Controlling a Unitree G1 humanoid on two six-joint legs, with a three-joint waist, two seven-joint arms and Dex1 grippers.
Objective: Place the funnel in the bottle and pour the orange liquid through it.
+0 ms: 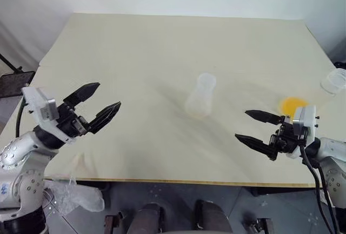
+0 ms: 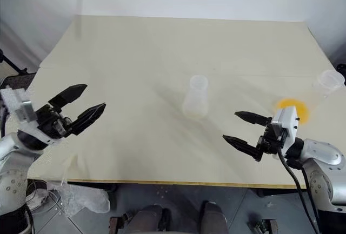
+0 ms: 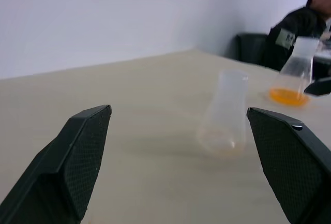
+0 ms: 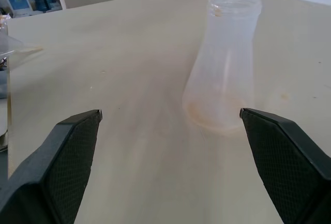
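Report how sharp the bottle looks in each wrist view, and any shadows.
Left wrist view: the bottle is soft and out of focus, as is the orange liquid behind it. Right wrist view: the bottle is crisper, rim clear. Left eye view: lighting is even, with only a faint shadow on the table beside it.

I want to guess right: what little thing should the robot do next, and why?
Probably reach for the funnel: the bottle stands with nothing in its mouth, and the left fingers and right fingers are open and empty.

The empty bottle (image 4: 225, 63) stands upright on the table (image 4: 129, 38), a short way beyond the right pincer's (image 4: 170, 151) spread fingers.
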